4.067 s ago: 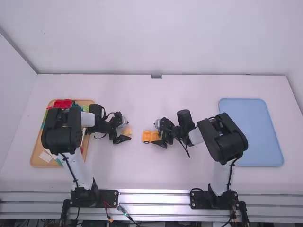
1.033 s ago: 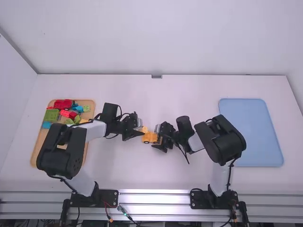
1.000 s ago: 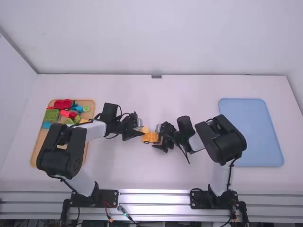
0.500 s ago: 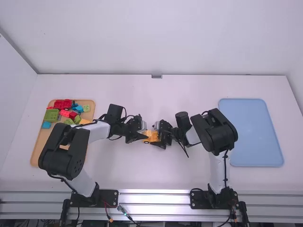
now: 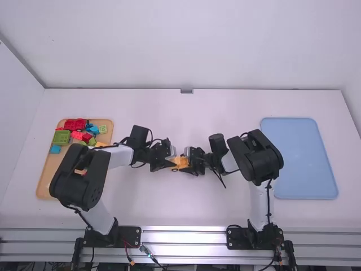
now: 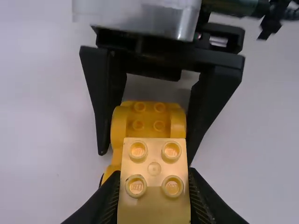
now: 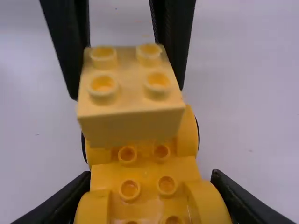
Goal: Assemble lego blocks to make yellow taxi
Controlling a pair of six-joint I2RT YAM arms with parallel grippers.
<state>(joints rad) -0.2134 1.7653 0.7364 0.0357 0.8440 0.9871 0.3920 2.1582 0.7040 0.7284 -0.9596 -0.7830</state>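
Both end effectors are at work at mid-desk. The left end effector grips a pale yellow plastic building block by its sides, its fingers closed against it; four round studs face up. Markings: small raised lettering is visible on the studs in the left wrist view.

The right end effector is closed on the sides of an orange-yellow plastic vehicle base, which has studs along its top, rounded fenders and dark wheels. The block is positioned over this base, between the two end effectors. Whether block and base touch cannot be determined.

Surroundings: the white desk carries a tan rectangular tray on the left side. In it lie a red plastic piece, a green rectangular block, a small blue block and other coloured parts. A light blue rectangular tray lies on the right side of the desk.
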